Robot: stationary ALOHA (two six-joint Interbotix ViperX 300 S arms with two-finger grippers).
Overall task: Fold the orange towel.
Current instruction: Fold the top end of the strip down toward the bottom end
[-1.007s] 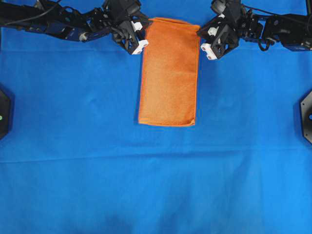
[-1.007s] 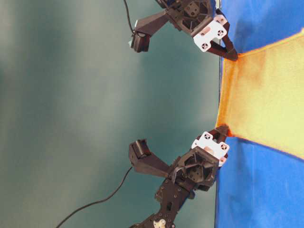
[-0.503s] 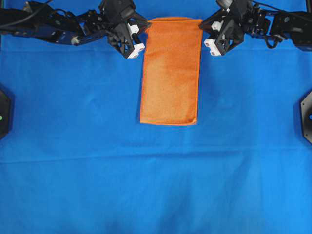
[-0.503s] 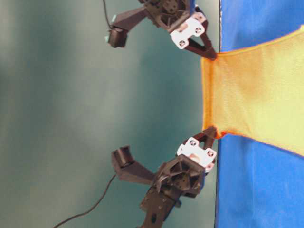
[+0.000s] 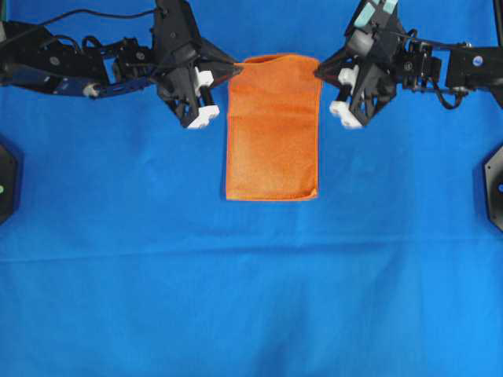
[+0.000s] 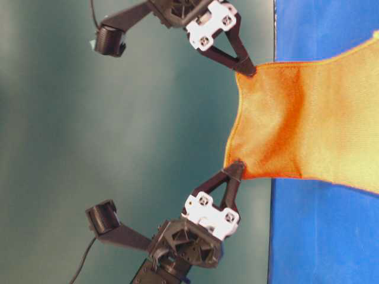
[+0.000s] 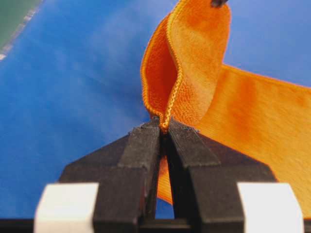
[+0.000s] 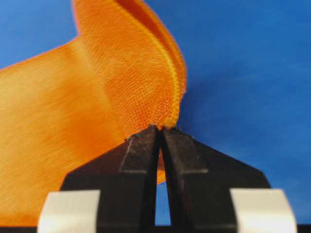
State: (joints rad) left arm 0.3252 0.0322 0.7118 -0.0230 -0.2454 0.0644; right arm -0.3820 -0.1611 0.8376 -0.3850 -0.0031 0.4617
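Mid-fold: second fold of the towel, already a narrow strip, lying upper centre of the overhead view on the blue sheet. Far short edge lifted off the sheet, near short edge resting flat at mid-frame. Left gripper clamped shut on the upper-left corner, right gripper clamped shut on the upper-right corner; in both wrist views, hem pinched between closed black fingers, cloth curling up above the tips. In the table-level view, raised edge sagging a little between the two grips.

Next, by judgement: carrying both corners together toward the lower short edge, kept level and taut, then lowering so the edges meet squarely before letting go.

Against a second ago: both grippers higher and drawn down the overhead frame, top edge peeled further from the sheet, visible strip shorter, lower edge unmoved.
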